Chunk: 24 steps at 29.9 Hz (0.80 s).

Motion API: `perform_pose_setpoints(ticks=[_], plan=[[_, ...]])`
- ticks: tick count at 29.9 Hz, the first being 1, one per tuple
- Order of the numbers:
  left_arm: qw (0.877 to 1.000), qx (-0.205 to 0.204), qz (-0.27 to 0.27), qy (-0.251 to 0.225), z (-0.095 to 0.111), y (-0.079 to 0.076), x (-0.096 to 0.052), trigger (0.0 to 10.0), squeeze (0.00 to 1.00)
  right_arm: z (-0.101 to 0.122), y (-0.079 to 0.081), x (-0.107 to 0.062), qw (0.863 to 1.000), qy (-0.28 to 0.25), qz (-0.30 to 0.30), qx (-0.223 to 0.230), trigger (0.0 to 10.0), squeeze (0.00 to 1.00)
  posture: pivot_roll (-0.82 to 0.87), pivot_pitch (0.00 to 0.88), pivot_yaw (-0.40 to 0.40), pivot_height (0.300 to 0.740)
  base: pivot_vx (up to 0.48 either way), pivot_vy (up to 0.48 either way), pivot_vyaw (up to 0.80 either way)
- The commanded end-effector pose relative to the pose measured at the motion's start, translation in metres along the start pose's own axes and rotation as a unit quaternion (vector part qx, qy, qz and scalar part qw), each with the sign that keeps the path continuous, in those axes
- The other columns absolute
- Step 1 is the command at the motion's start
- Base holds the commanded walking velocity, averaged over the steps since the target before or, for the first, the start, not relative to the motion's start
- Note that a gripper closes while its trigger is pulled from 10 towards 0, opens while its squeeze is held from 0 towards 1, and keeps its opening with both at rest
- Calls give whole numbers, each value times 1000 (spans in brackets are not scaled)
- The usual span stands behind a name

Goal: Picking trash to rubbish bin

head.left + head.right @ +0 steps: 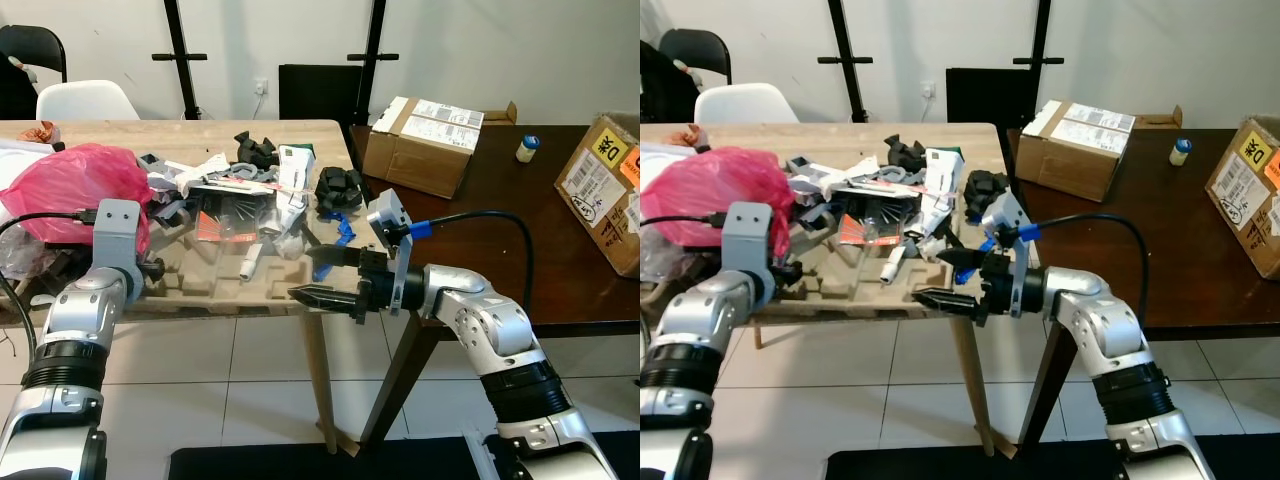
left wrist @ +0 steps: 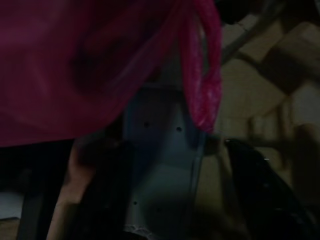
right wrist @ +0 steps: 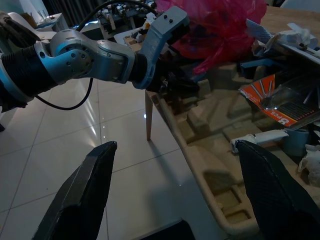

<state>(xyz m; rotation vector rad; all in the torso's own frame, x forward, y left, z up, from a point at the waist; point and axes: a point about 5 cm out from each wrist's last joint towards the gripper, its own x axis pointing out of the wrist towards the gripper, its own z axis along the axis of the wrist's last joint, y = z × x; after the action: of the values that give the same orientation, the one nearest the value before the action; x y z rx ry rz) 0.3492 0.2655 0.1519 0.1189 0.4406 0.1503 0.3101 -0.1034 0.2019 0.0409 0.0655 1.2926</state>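
Wooden table (image 1: 120,130), strewn with trash. Pink bag (image 1: 70,185) at the table's left end; moulded pulp tray (image 1: 215,280) along its front edge; orange blister pack (image 1: 215,222), white tube (image 1: 250,263), black parts (image 1: 338,186) and blue scraps (image 1: 345,228) heaped on and beside the tray toward the table's right end.

Right gripper (image 1: 325,275) at the table's front right corner, well above the tray's rim, fingers (image 3: 82,192) spread wide apart, nothing between them.

Left gripper (image 2: 165,200) at the table's front left, just under the pink bag, over a grey bracket (image 2: 162,160); fingers too dark to judge, apart or together cannot be told.

Dark table (image 1: 500,220) just right of the wooden table, carrying cardboard boxes (image 1: 425,140).
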Motion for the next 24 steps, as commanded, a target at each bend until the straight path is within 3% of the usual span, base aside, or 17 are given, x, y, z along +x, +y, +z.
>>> perform_pose_setpoints(ticks=[1, 21, 24], plan=[[1000, 6, 12, -3, 3, 6, -1, 0, 0, 1, 1, -2, 1000, -9, 0, 2, 10000, 0, -65, 25, 14, 740, 0, 0, 0], [999, 27, 19, -17, 10, 12, -4, 0, 0, 2, -3, -2, 1000, -17, -13, 9, 10000, 0, -61, 26, 7, 740, 0, 0, 0], [997, 41, -40, -45, 24, 4, -10, 0, 0, 5, -5, -4, 1000, -23, -18, 10, 10000, 0, -64, 29, 8, 740, 0, 0, 0]])
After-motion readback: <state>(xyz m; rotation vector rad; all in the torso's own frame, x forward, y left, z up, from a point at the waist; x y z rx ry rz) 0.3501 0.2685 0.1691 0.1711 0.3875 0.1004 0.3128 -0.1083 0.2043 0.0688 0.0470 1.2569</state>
